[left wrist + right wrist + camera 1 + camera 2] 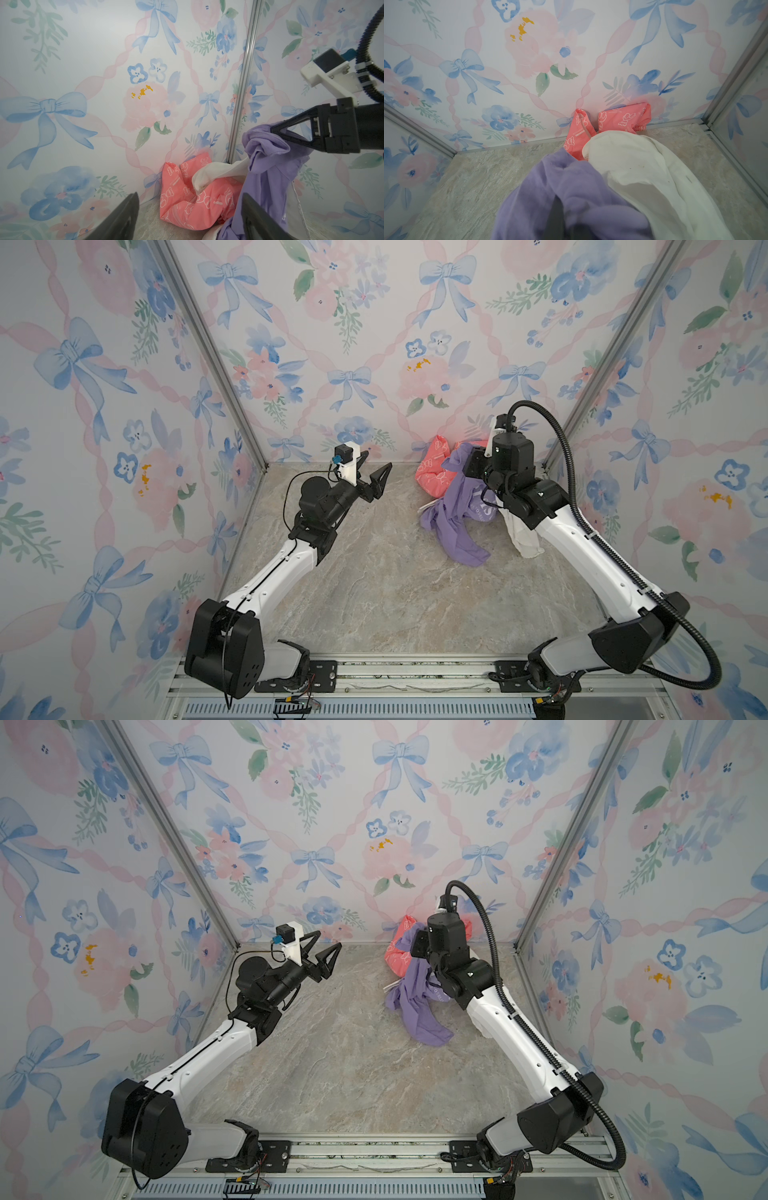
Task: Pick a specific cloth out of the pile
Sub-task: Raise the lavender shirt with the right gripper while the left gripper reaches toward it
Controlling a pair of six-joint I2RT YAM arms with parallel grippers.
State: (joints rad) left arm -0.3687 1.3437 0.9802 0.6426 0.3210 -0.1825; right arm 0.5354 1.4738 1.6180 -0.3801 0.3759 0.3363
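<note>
Clearly the job is only partway done. The right claw (275, 130) is clamped on a bunched fold of the purple cloth (457, 526) and holds it raised at the back right of the table (374, 593). Its lower part lies against the pile (432, 477), touching the pink cloth (187, 199) and the white cloth (521, 539). Pulling it clear is left. The left claw (376, 470) hangs empty, jaws apart, well away. The cloth droops from the pinch, its long axis running back to front, its loose tail pointing forward.
</note>
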